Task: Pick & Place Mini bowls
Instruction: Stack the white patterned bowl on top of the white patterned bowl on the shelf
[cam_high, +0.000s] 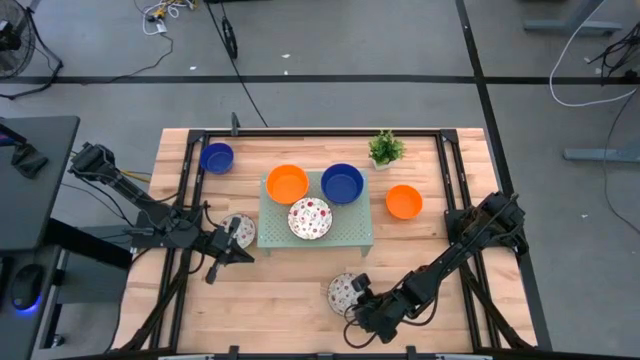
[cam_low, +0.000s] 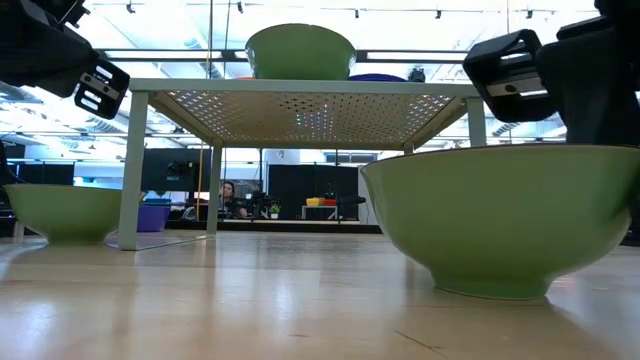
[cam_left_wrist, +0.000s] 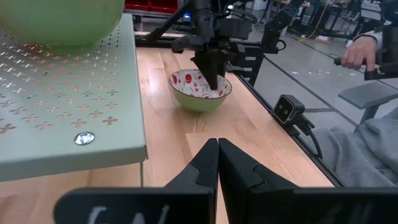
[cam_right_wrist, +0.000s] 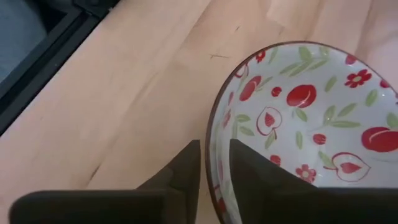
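**Right gripper at the rim of a speckled bowl, front of table**

My right gripper (cam_right_wrist: 214, 165) is at the front of the table, straddling the rim of a white bowl with red speckles (cam_high: 343, 291). One finger sits outside the wall, the other inside — the rim runs through the gap between them. Whether the fingers are pressing the rim or standing just off it, I cannot tell. The bowl rests on the wooden table (cam_high: 280, 290).

My left gripper (cam_left_wrist: 217, 163) has its fingers pressed together, holding nothing. It hangs just beside a second speckled bowl (cam_high: 240, 230), which stands on the table at the left edge of the pale green tray (cam_high: 352, 238).

Bowl positions, high view:
- On the tray: an orange bowl (cam_high: 287, 184), a dark blue bowl (cam_high: 342, 183) and a third speckled bowl (cam_high: 309, 218).
- On the table at the far left corner: another dark blue bowl (cam_high: 216, 157).
- On the table right of the tray: another orange bowl (cam_high: 404, 202).

A small potted plant (cam_high: 386, 149) stands behind the tray — near the far edge.
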